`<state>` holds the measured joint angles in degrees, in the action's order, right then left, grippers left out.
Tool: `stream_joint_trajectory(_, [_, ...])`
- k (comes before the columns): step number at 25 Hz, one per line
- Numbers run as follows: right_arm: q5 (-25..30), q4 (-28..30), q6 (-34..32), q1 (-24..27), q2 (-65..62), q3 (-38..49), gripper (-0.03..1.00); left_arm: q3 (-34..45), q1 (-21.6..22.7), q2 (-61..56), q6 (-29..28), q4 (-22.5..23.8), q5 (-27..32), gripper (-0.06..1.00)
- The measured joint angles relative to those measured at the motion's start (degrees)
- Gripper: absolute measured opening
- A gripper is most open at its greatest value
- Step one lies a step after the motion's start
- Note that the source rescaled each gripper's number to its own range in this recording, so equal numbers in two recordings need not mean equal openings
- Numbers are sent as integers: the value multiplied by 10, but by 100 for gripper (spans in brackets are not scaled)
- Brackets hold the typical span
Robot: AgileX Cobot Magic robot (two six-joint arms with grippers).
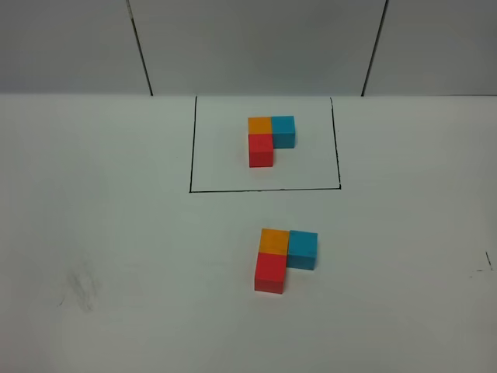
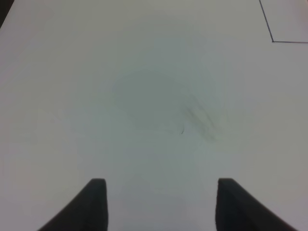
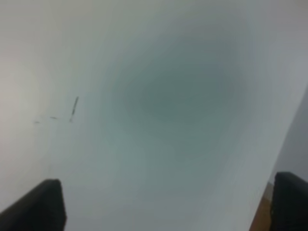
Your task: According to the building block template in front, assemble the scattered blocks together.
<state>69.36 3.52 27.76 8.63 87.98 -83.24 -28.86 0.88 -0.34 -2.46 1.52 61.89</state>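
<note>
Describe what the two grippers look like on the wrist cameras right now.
Only fingertips show. The left gripper has two dark, matte black fingers with squared tips. The right gripper shows the same dark, blocky fingers, blurred. No cables or arm links are visible in any view.

no legible txt, no labels, no brand marks, no nrs, no signs in any view
</note>
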Motion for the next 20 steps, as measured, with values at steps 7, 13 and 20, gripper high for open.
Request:
stream_joint_trajectory(7, [1, -19, -7, 48, -194, 99, 89, 0, 0, 0, 0, 0, 0, 57])
stream_joint_trajectory(13, [-58, -35, -8, 11, -355, 223, 89, 0, 0, 0, 0, 0, 0, 57])
stream_joint_trajectory(20, [-97, -32, -8, -74, -537, 345, 89, 0, 0, 0, 0, 0, 0, 57])
